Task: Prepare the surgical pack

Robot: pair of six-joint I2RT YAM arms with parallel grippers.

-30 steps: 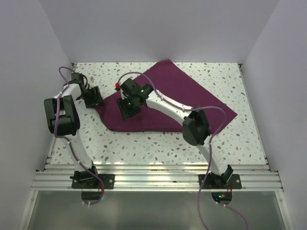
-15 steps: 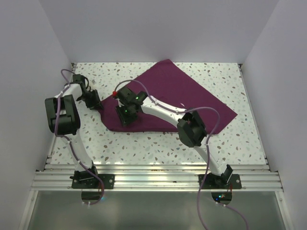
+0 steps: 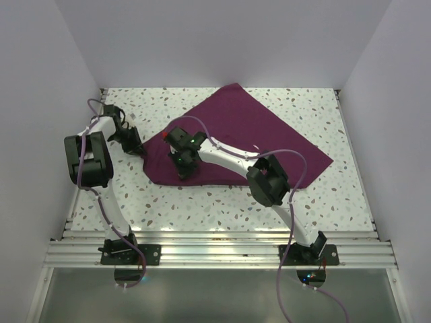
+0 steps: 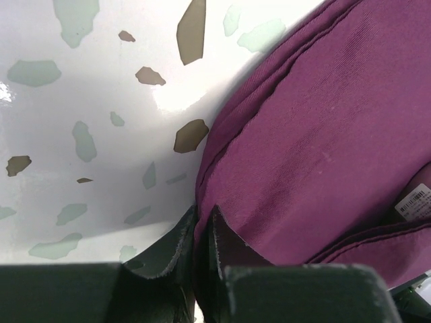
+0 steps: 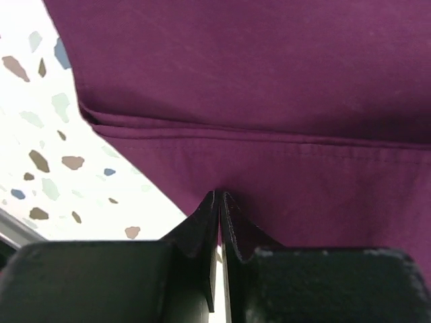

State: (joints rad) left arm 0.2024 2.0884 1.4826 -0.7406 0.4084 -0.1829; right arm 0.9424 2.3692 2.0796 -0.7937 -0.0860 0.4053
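The surgical pack [image 3: 249, 134] is a deep purple cloth lying partly folded over itself across the speckled table. My left gripper [image 3: 139, 149] sits at its left corner, and in the left wrist view that gripper [image 4: 202, 219] is shut on the hemmed edge of the cloth [image 4: 316, 134]. My right gripper [image 3: 185, 171] is low at the cloth's near-left edge. Seen from the right wrist, that gripper [image 5: 219, 196] pinches the cloth [image 5: 256, 81] just below a stitched hem, jaws shut on the fabric.
A white label [image 4: 412, 200] shows between cloth layers at the right of the left wrist view. White walls close the table [image 3: 222, 202] on the left, right and back. An aluminium rail [image 3: 215, 252] runs along the near edge.
Both grippers have closed onto the cloth. The right gripper has come down and nearer, to the cloth's near-left edge. The left gripper has shifted slightly to the cloth's left corner.
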